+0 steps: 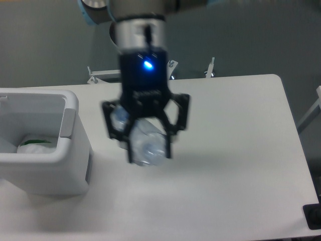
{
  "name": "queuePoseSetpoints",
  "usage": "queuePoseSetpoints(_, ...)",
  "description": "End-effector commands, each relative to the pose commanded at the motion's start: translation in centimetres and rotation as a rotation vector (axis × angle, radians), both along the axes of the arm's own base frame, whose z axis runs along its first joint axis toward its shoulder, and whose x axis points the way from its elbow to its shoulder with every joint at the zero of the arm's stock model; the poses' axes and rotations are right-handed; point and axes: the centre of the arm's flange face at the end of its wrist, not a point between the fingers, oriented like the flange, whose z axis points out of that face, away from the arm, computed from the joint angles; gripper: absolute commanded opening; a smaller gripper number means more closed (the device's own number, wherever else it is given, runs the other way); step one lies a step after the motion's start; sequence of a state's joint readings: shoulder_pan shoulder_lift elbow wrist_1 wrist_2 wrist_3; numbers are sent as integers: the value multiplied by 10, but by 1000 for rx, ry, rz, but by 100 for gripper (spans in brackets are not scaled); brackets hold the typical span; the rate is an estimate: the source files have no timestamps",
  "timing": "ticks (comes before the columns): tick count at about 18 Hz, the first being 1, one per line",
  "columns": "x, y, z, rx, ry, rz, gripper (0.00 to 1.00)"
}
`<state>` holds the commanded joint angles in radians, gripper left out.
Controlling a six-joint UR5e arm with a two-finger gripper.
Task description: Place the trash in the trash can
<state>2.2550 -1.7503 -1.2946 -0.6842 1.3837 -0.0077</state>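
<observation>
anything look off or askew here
Nothing stands out as wrong. The gripper holds the clear plastic bottle above the table, lying sideways between the jaws rather than upright, and the image is motion-blurred. The pouch sits inside the trash can. No spill or damage shows.

black gripper with blue light, clear bottle, white bin with grey handle, white table.

The bottle is clear, shiny plastic, blurred here. The end effector looks black and matt, with a silvery metal part above it. The trash can is smooth white plastic. The worktop is smooth, matt white.
</observation>
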Motion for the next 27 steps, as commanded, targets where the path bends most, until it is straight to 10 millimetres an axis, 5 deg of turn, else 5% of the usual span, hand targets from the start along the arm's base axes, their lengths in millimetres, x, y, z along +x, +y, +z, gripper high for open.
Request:
queuePoseSetpoints(9,71,41,-17,-19,-12,-134,63)
queuePoseSetpoints(13,109,61,-47,-66,-38,-203,63)
queuePoseSetpoints(21,144,78,-80,-121,-57,-268,65)
queuePoseSetpoints(24,144,77,-89,-135,-67,-268,71)
queuePoseSetpoints(27,150,63,-104,-169,-74,-277,100)
